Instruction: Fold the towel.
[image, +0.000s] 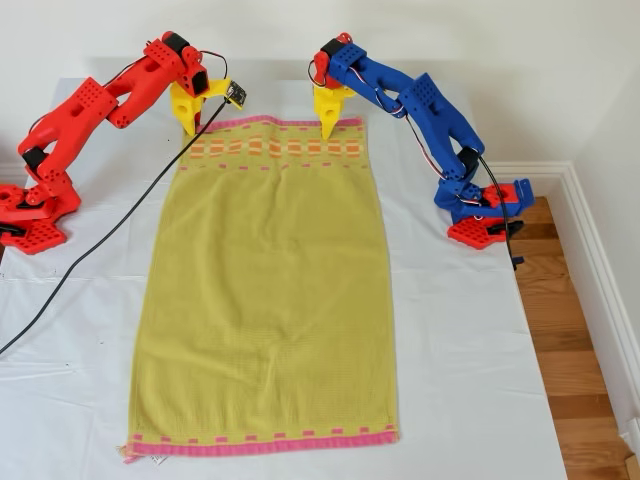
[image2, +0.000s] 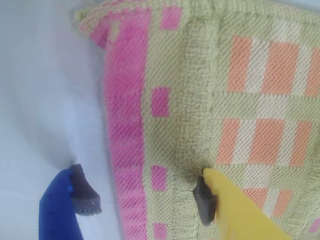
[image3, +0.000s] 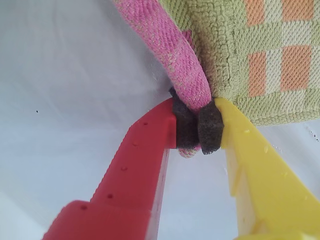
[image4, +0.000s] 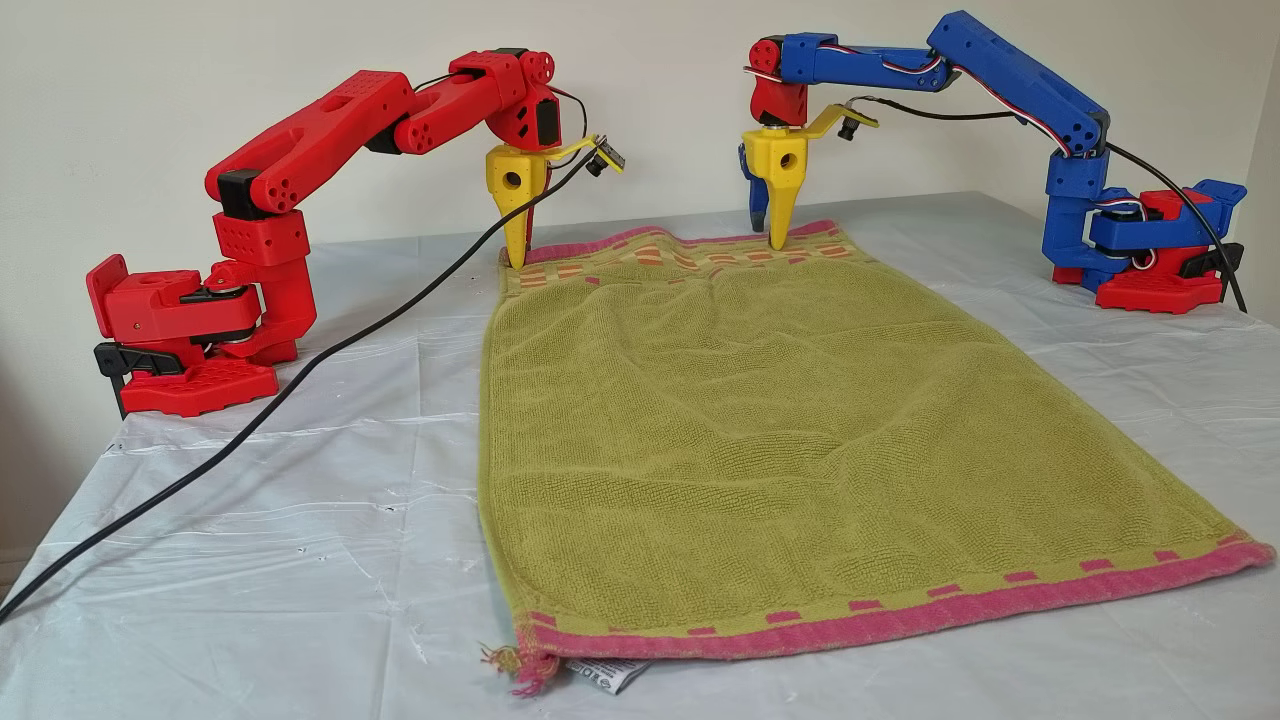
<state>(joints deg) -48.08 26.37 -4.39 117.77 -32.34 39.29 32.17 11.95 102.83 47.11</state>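
Observation:
The yellow-green towel lies flat and lengthwise on the white sheet, with pink borders at both ends and its small white tag at a near corner. My first gripper, on the blue arm, is open at the far corner on the exterior view's right. Its blue finger rests on the sheet and its yellow finger on the towel, straddling the pink border. My second gripper, on the red arm, is shut on the towel's pink corner at the exterior view's left.
A white plastic sheet covers the table. A black cable runs from the red arm across the sheet, along the towel's side on the exterior view's left. The red base and blue base flank the towel. Wooden floor lies beyond the table edge.

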